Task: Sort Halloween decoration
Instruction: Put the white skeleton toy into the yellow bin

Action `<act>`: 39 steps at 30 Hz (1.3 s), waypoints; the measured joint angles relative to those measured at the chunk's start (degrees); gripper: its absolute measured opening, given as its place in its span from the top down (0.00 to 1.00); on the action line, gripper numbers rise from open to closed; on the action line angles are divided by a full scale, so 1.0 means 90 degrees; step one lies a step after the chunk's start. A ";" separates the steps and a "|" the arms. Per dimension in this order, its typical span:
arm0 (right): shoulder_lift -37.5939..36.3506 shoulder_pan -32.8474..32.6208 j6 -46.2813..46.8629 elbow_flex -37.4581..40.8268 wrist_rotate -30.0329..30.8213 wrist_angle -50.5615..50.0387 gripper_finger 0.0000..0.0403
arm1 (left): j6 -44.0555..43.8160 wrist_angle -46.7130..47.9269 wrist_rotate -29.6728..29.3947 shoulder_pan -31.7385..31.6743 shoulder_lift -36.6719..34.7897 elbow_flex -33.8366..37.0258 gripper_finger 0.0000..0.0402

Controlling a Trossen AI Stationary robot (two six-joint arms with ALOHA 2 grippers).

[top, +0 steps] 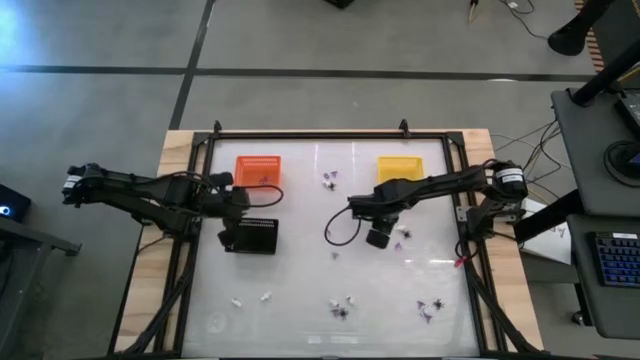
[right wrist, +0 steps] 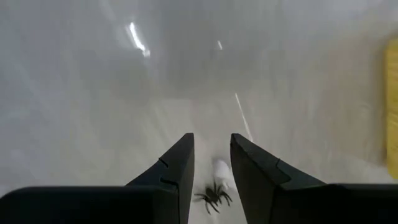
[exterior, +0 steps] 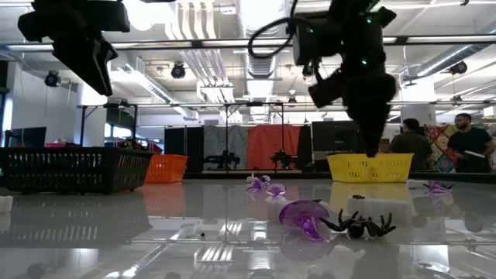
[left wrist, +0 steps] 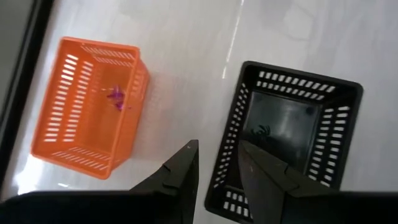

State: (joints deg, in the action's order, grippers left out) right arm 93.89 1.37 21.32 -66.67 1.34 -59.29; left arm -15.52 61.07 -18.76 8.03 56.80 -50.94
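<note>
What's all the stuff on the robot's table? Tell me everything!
Orange basket: one, orange, table's far left; a purple trinket inside.
Yellow basket: one, yellow, table's far right.
Black basket: one, black, nearer than the orange one; a dark spider inside.
Purple trinkets: several, scattered between the baskets and along the near edge.
White trinkets: a few, near edge.
Black spiders: several, one between the right gripper's fingers, beside a white piece.
People: two, in the room behind.
Left gripper: open, above the black basket.
Right gripper: open, near the yellow basket.

Open lab hall: ceiling ducts (exterior: 205,46), strip lights, desk keyboard (top: 612,262).
</note>
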 joint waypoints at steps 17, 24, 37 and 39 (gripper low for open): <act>-0.0002 0.0055 -0.0474 0.1138 -0.0308 0.0229 0.76 | -0.0044 -0.0001 0.0034 0.0000 -0.0002 0.0000 0.76; -0.0031 0.0172 -0.0342 0.1444 -0.0296 0.0688 0.76 | -0.0044 -0.0003 0.0034 0.0000 -0.0002 0.0000 0.76; -0.0029 0.0642 0.0134 0.1481 -0.0485 0.0663 0.96 | -0.0047 -0.0005 0.0034 0.0000 -0.0005 0.0000 0.76; -0.0029 0.0665 0.0182 0.1454 -0.0493 0.0650 0.96 | -0.0047 -0.0003 0.0034 0.0002 -0.0005 0.0000 0.76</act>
State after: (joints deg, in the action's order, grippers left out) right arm 93.62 7.35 22.96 -53.59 -3.10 -53.44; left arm -15.94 61.04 -18.46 8.05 56.75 -50.94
